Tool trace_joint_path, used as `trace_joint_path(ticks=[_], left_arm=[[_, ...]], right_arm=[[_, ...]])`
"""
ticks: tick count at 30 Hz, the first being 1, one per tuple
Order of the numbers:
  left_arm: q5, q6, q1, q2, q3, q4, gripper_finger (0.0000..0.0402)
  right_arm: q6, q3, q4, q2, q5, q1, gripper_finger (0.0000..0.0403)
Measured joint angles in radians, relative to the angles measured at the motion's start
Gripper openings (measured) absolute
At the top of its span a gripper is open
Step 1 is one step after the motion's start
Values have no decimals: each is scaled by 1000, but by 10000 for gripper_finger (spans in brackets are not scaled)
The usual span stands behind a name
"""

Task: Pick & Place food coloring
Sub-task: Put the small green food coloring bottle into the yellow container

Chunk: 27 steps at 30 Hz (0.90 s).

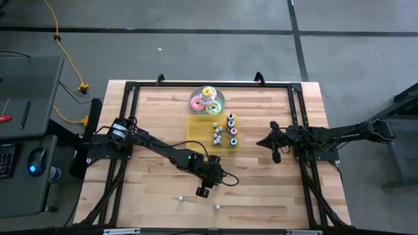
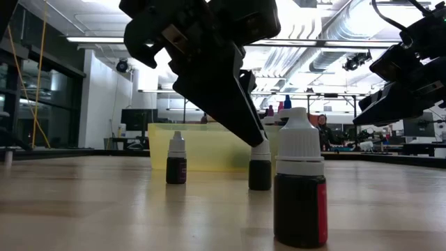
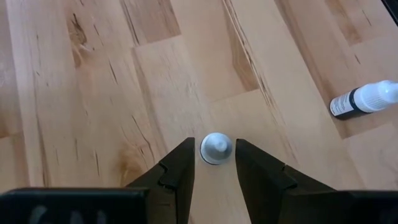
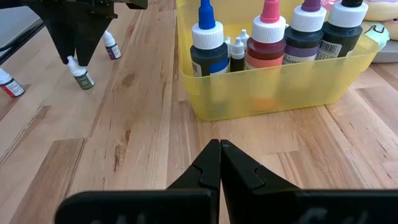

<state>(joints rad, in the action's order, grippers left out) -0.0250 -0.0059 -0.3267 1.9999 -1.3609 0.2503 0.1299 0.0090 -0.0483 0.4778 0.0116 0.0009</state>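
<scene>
The left gripper (image 3: 214, 163) is down over the near part of the wooden surface (image 1: 150, 117), and a small food coloring bottle (image 3: 216, 148) stands upright directly between its fingers (image 3: 180, 171). The left wrist view looks straight down the bottle's pale cap, so its long axis runs vertically, in line with the gripper's approach from above. The fingers flank the cap closely on both sides. In the low view the finger tip reaches the bottle's cap (image 2: 260, 150), but the fingers are still open around the cap, with a sliver of gap on each side. The bottle's dark body rests on the surface.

Two more small bottles stand loose on the surface nearby: one (image 2: 175, 162) farther back and one with a red label (image 2: 300, 183) closest to the low camera. The translucent yellow tray (image 4: 273, 78) sits further toward the table's middle and already holds several bottles, blue (image 4: 206, 43), pink (image 4: 266, 37) and darker ones, upright.

The right gripper (image 4: 219, 163) waits beside the tray on the right side with its fingers clenched together, holding nothing. The left arm is clearly nearer to the loose bottles. The coming move likely hinges on a straight vertical lift, then a carry toward the tray.
</scene>
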Motion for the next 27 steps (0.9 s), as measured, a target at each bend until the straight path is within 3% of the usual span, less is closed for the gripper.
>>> trace_joint_path(ticks=[27], left_arm=[[15,0,7,0,0,22,110]], right_arm=[[0,0,0,0,0,0,0]])
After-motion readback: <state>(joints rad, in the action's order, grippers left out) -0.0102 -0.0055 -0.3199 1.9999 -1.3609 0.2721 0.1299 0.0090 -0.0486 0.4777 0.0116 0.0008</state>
